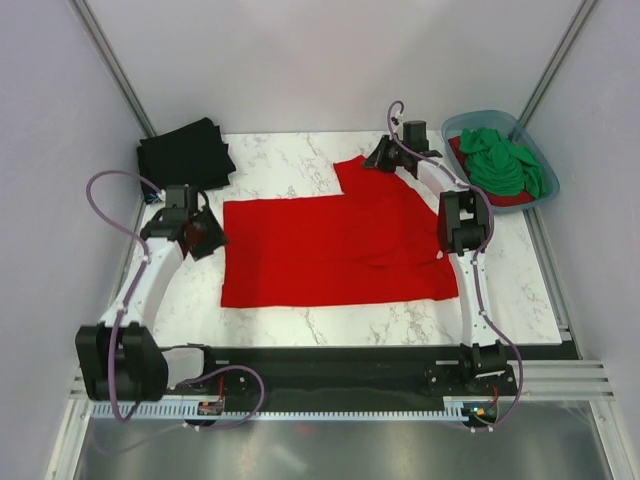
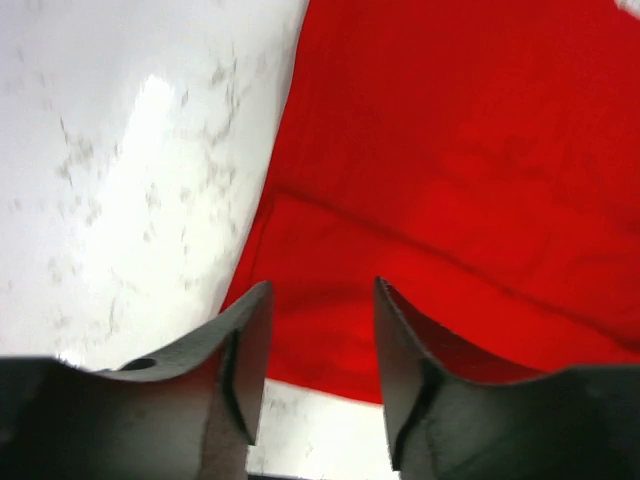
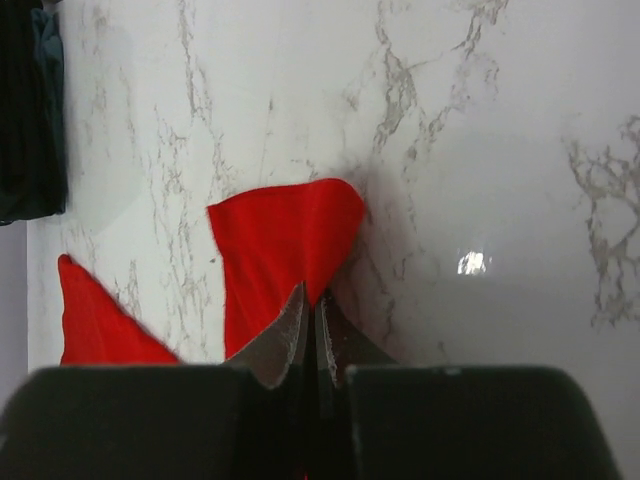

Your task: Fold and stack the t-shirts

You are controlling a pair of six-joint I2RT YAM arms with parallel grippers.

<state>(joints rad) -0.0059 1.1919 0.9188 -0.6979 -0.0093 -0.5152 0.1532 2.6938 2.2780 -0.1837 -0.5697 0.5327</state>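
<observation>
Marble table (image 1: pixel 300 160) | left gripper (image 2: pixel 318 300) jaws apart over red t-shirt (image 1: pixel 330 250) edge | right gripper (image 3: pixel 312 296) outstretched, clamping its sleeve

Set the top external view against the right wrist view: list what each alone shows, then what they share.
Only top external: the blue-grey tub holding a green t-shirt, the left pincer at the left edge of the red t-shirt, and that shirt's full spread on the table.
Only right wrist: close up, the right pincer closed on the edge of a projecting flap of red cloth.
Both: the red t-shirt, the folded black t-shirt, the marble table and the right pincer.
</observation>
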